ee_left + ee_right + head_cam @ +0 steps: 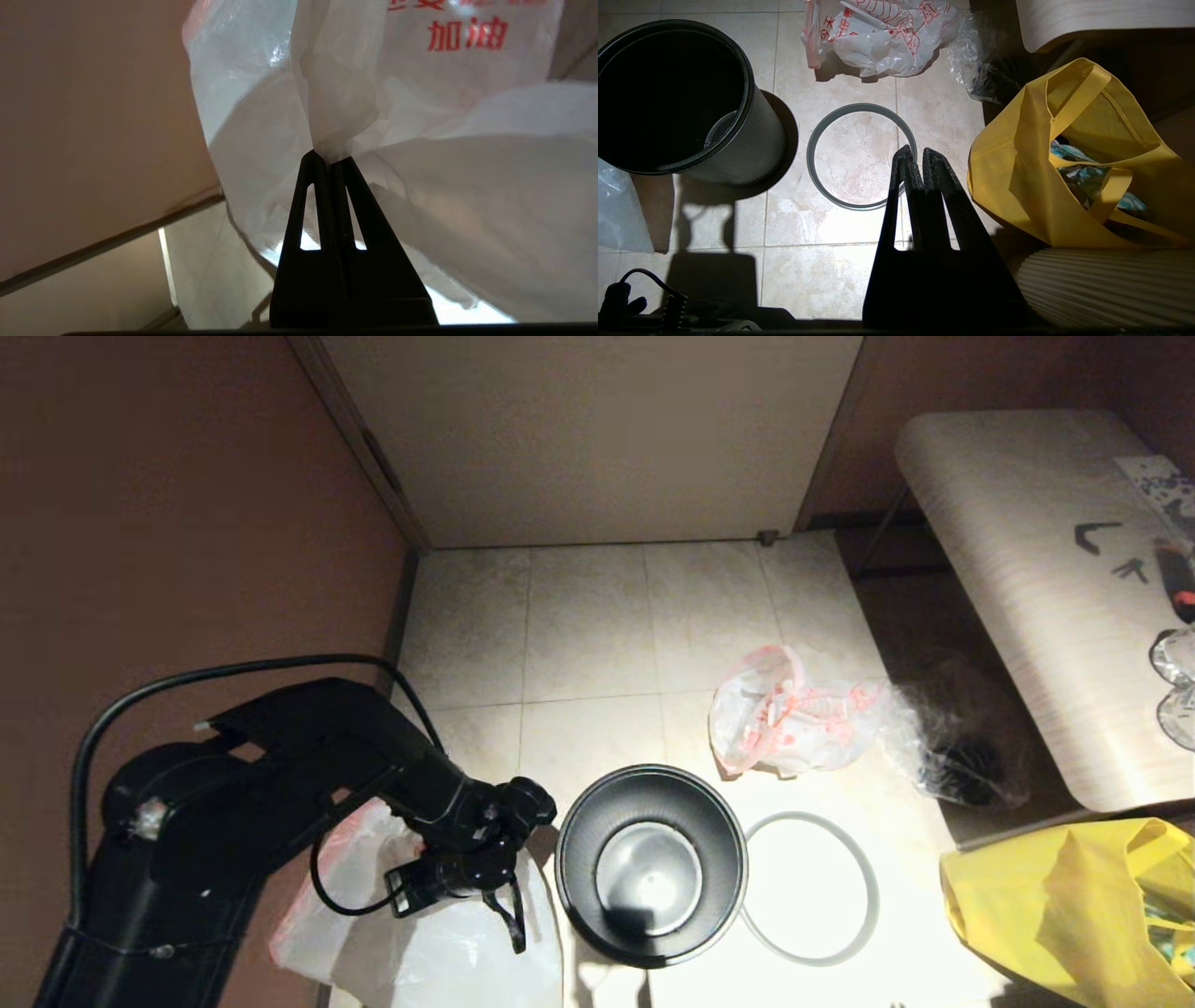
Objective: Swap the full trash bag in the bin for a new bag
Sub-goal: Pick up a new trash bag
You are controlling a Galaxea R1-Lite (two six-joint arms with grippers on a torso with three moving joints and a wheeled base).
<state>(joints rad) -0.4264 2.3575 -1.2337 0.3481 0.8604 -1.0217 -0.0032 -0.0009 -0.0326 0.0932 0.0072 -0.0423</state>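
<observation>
- Pale floor tiles (pixel 588 616) are carrying the bin (pixel 651 864), bare inside, grey hoop (pixel 810 887) lying beside it.
- Left gripper (pixel 329 158), on the bin's other side, is pinching the new bag (pixel 467 196), fingers closed tight.
- Right gripper (pixel 914 156) is hanging above the hoop, fingers together, empty.

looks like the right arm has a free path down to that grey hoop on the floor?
Probably yes. The right gripper hangs shut and empty right above the grey hoop, which lies flat on bare tile beside the bin, nothing between them; it must open first.
</observation>
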